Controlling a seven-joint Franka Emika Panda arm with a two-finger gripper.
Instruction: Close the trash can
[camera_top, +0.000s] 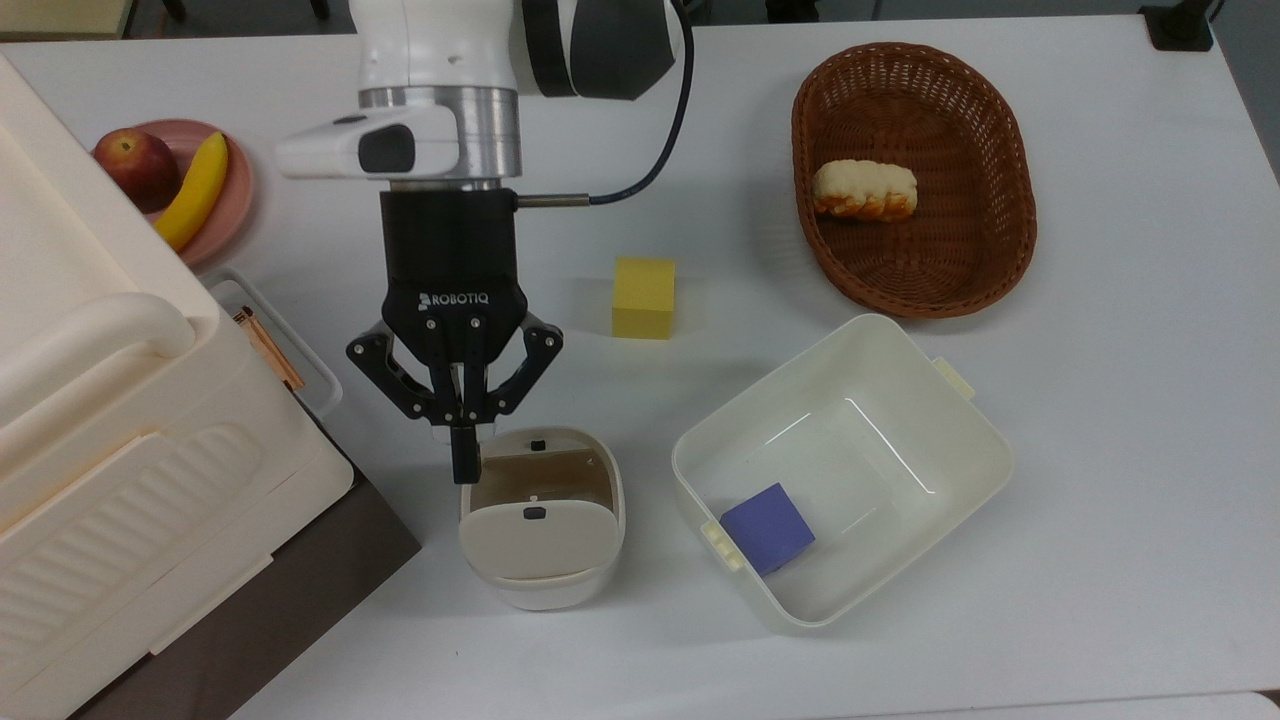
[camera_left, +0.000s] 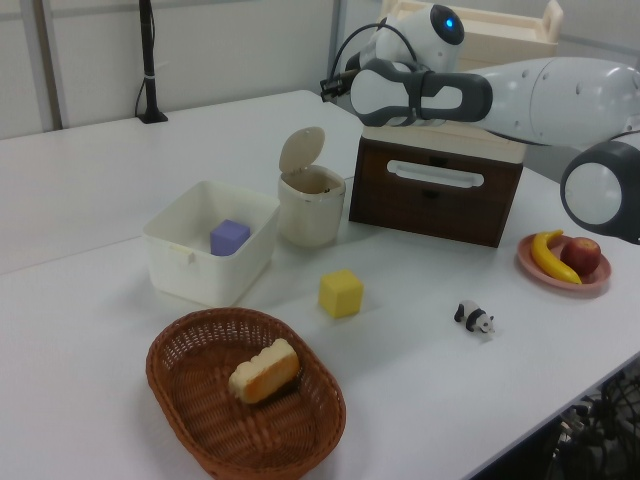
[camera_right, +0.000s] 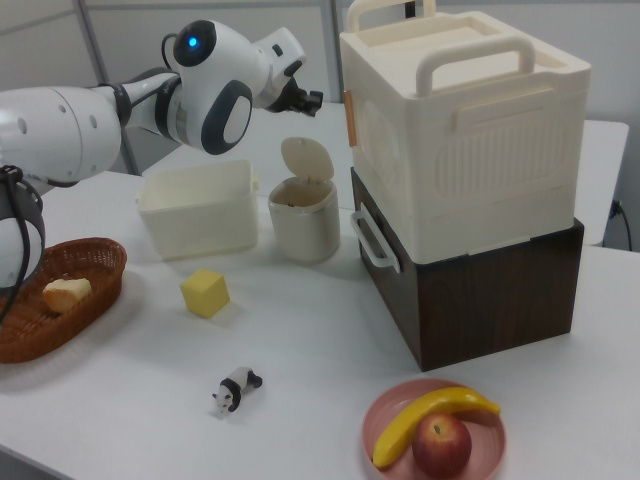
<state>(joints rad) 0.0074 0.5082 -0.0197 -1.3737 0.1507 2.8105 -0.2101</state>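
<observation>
While unclosed, with beige lid (camera_top: 535, 540) upright on its hinge: trash can (camera_top: 541, 518) at 6 o'clock in the top view, between brown drawer box (camera_left: 435, 190) and white tub (camera_top: 842, 470). Poised at 11 o'clock off the rim: gripper (camera_top: 464, 462), clenched on nothing, pointing more sideways than down. Left to do: pushing the lid down
</observation>
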